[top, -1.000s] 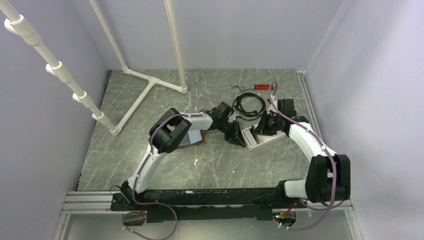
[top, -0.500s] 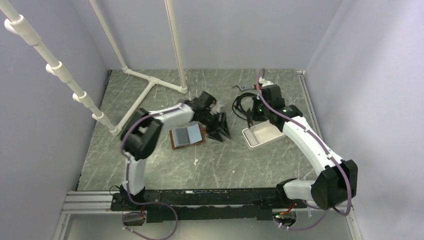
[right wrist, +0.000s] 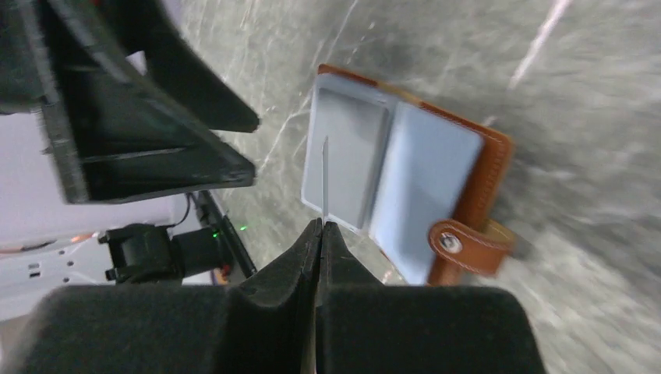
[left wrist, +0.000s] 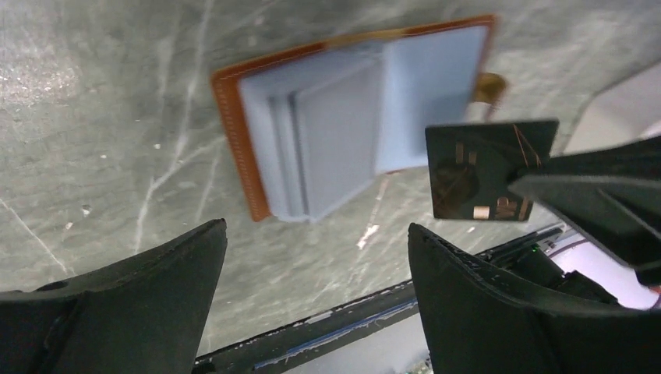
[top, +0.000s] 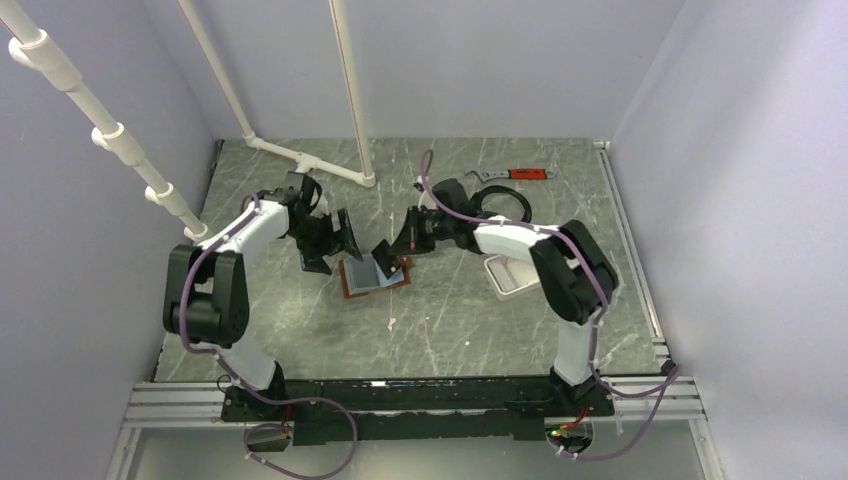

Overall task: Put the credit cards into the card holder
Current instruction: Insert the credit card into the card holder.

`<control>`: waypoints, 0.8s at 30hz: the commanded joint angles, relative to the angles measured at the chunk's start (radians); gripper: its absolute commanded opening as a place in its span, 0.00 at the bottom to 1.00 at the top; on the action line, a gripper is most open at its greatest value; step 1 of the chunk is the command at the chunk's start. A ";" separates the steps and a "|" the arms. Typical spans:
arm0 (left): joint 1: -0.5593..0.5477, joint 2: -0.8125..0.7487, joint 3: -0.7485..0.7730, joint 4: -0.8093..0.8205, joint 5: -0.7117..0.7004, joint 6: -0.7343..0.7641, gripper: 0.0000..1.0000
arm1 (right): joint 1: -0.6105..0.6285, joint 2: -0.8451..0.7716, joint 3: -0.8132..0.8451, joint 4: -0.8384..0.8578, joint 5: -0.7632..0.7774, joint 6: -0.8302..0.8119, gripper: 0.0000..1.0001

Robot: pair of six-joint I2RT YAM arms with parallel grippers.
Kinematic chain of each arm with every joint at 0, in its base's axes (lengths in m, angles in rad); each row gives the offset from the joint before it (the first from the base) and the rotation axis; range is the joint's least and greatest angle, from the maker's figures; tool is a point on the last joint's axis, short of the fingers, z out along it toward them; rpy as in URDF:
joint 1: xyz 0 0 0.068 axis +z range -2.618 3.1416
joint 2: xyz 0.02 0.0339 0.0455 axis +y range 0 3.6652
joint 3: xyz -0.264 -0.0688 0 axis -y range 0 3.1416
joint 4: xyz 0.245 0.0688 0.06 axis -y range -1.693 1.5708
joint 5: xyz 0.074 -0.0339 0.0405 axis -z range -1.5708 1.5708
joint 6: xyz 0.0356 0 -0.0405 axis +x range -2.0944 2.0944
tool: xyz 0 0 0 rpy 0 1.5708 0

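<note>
The holder [top: 375,275] lies open, pockets up, on the worktop [top: 450,330]. The right jaws are clenched on one card [left wrist: 491,167], held edge-on over the holder for insertion. The left jaws stand released, empty, beside the holder, leaving the approach free.

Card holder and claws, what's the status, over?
Right claw shut on a dark credit card, poised over the open card holder. Left claw open, empty, beside the holder. Nothing in the way.
</note>
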 commanded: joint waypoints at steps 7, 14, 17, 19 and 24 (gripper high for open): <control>0.028 0.154 -0.056 0.086 0.009 0.025 0.72 | 0.015 0.147 0.021 0.294 -0.215 0.112 0.00; 0.045 0.193 -0.081 0.076 -0.030 0.034 0.58 | -0.012 0.142 -0.042 0.330 -0.227 0.118 0.00; 0.051 0.200 -0.088 0.073 -0.032 0.036 0.51 | -0.014 0.151 -0.049 0.311 -0.225 0.102 0.00; 0.053 0.199 -0.090 0.071 -0.041 0.039 0.49 | -0.020 0.157 -0.059 0.325 -0.231 0.110 0.00; 0.060 0.203 -0.094 0.072 -0.038 0.041 0.43 | -0.027 0.175 -0.059 0.334 -0.246 0.114 0.00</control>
